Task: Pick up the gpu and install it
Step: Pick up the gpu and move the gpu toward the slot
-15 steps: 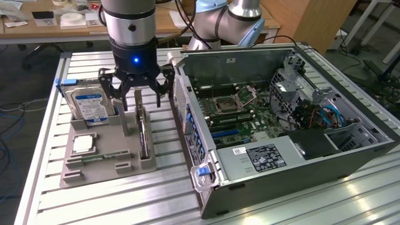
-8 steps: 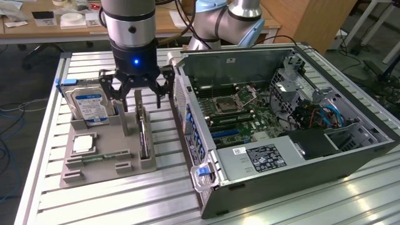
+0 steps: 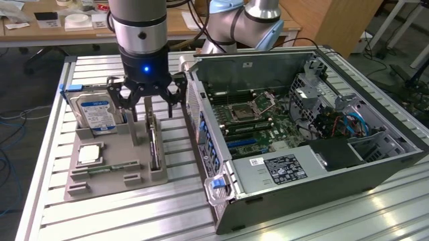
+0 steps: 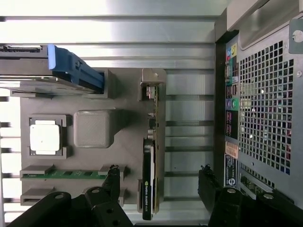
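The gpu (image 3: 154, 145) is a thin dark card standing on its edge in a slot of the grey holder tray (image 3: 114, 181), left of the computer case. In the wrist view the gpu (image 4: 150, 156) runs lengthwise between the two black fingers (image 4: 112, 178), closer to one of them, with its metal bracket at the far end. My gripper (image 3: 150, 105) hangs open above the card's near half, jaws spread wide and nothing held. The gripper (image 4: 160, 182) straddles the card without touching it.
The open computer case (image 3: 302, 125) lies on its side in the exterior view's right, motherboard exposed. The tray also holds a silver hard drive (image 3: 97, 113), a CPU (image 3: 90, 153) and a green RAM stick (image 3: 107, 169). Everything sits on a slatted aluminium table (image 3: 134, 216).
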`<act>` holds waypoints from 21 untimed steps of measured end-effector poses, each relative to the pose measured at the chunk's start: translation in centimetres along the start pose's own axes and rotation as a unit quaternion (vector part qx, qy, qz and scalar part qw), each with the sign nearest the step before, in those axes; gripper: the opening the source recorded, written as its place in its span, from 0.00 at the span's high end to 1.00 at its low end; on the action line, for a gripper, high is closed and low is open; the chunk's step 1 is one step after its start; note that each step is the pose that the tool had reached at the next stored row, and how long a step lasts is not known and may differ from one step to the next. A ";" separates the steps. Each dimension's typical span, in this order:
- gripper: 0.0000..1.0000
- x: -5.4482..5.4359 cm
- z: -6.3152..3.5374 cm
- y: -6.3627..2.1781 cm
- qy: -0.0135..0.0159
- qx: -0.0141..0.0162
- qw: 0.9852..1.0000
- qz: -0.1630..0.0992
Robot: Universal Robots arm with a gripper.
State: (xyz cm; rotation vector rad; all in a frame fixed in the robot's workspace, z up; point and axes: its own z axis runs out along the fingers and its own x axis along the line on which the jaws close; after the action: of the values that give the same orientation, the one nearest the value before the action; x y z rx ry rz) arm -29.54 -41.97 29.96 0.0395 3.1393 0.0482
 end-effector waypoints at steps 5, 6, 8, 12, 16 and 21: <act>0.24 0.0 0.28 -0.02 0.000 0.000 1.000 0.000; 0.24 0.0 0.33 -0.02 0.000 0.000 1.000 0.000; 0.24 0.0 0.42 -0.03 0.000 0.000 1.000 0.000; 0.24 0.0 0.59 -0.04 0.000 0.000 1.000 0.000; 0.24 0.0 0.74 -0.05 0.000 0.000 1.000 0.000; 0.24 0.0 0.91 -0.06 0.000 0.000 1.000 0.000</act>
State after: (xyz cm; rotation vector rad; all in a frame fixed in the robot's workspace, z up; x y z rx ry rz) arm -29.54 -42.00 29.05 0.0395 3.1393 0.0482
